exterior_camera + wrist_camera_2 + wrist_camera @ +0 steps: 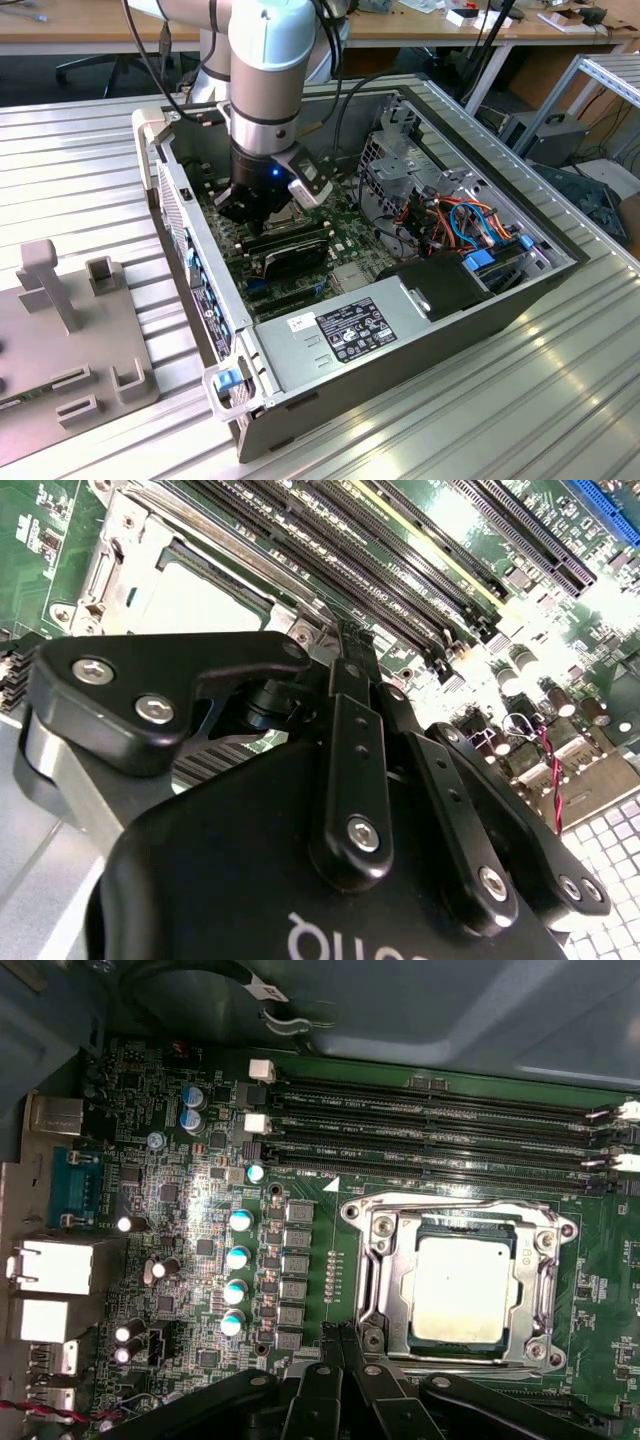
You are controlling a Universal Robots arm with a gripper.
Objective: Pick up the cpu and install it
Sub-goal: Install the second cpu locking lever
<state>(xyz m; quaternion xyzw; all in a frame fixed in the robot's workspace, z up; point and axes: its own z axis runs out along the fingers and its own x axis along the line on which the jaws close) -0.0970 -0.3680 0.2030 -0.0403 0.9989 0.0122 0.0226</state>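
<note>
Claw over the socket, cpu seated inside it.
Exterior view, left to right: claw (262, 205) upper centre-left above motherboard (345, 235). First wrist view: cpu (462, 1290) centre-right within socket frame (380, 1260); claw fingers pinched narrow, holding nothing. Judgement: keep approach vertical, avoid the frame.

An open computer case (420, 340) lies on a ribbed metal worktop (560, 400), its green motherboard (180, 1290) exposed with empty memory slots (430, 1125). A grey fixture plate (60, 350) sits at the exterior view's left.
</note>
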